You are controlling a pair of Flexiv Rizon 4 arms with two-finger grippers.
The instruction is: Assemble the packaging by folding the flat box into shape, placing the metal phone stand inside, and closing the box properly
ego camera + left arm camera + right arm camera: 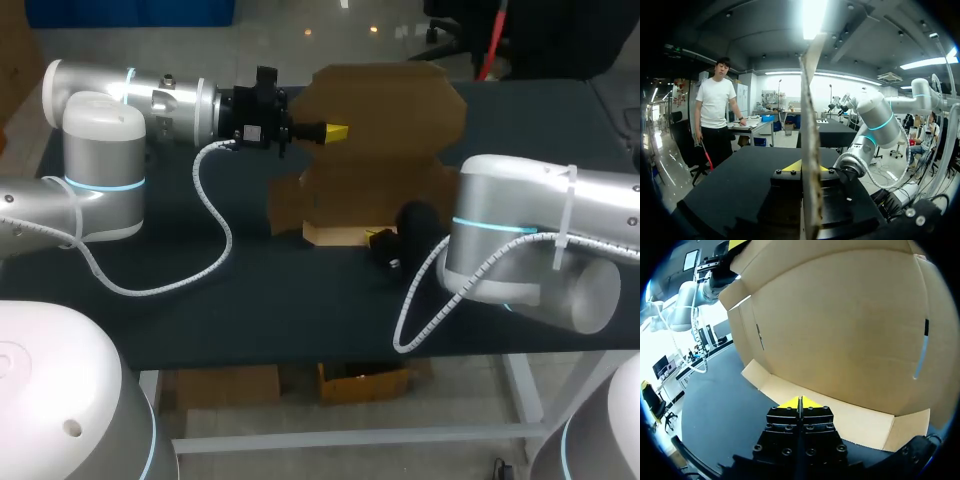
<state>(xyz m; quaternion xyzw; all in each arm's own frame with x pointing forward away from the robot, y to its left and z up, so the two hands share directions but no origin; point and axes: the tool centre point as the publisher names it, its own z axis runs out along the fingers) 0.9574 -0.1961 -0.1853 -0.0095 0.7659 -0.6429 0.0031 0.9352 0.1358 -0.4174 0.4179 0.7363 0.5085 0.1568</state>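
A brown cardboard box blank [385, 110] stands upright at the back middle of the table, with its lower panel [380, 195] reaching the tabletop. My left gripper [335, 131] is shut on the blank's upper left edge. In the left wrist view the cardboard [810, 150] runs edge-on between the yellow tips of the left gripper [800, 166]. My right gripper [380, 240] is shut and empty, low at the bottom flap [840, 417], which lies on the table. In the right wrist view the right gripper [799, 402] faces the blank's wide face [840, 330]. No metal phone stand shows in any view.
The black table [250, 300] has open surface in front of the blank and to its left. The left arm's white cable [215, 225] droops over the table at the left. The right arm's body [530, 250] fills the right front.
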